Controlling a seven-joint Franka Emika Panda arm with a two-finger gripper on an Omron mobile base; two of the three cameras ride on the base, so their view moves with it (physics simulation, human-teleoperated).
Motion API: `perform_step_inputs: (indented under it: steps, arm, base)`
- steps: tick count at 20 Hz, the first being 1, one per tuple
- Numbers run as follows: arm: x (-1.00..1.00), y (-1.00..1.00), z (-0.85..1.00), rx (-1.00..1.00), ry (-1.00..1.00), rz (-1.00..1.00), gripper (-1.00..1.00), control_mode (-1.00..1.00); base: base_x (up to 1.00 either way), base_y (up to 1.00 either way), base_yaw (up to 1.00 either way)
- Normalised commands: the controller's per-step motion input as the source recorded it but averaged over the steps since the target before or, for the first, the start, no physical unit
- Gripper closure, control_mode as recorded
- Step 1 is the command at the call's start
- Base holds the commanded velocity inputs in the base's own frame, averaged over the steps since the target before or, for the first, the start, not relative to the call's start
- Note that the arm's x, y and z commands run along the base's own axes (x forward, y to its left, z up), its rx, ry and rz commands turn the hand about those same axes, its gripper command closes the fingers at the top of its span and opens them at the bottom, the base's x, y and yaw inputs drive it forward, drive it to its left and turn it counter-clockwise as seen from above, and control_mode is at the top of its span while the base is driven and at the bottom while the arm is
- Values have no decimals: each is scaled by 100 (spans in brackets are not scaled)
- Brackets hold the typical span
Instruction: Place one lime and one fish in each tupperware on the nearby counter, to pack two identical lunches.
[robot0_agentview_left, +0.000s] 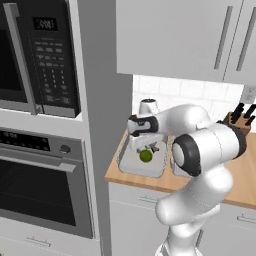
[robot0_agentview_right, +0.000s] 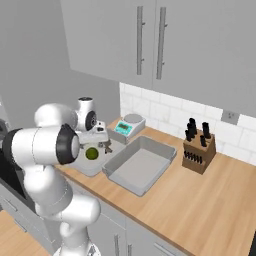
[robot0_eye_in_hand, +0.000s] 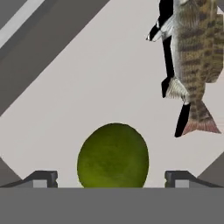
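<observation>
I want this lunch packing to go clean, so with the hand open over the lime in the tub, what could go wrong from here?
1. The hand is open with its fingertips either side of the lime; pulling away crooked could nudge it rolling.
2. The fish lies close by in the same tupperware, so a sideways move might drag it.
3. The second tupperware looks empty; half the job may remain.
</observation>
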Motion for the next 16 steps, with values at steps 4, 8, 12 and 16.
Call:
perform_step_inputs:
  steps: [4,8,12,16]
  arm:
    - [-76,0,59,0,-2,0,-100,-100]
    - [-100,-10,16,7,-3,-5,-100,-100]
    - [-100,-17,0,8,-10,-4,-100,-100]
    - [-97,-8,18,3,-20,-2,-100,-100]
  base:
    - [0,0,0]
    - [0,0,0]
    - [0,0,0]
    - [0,0,0]
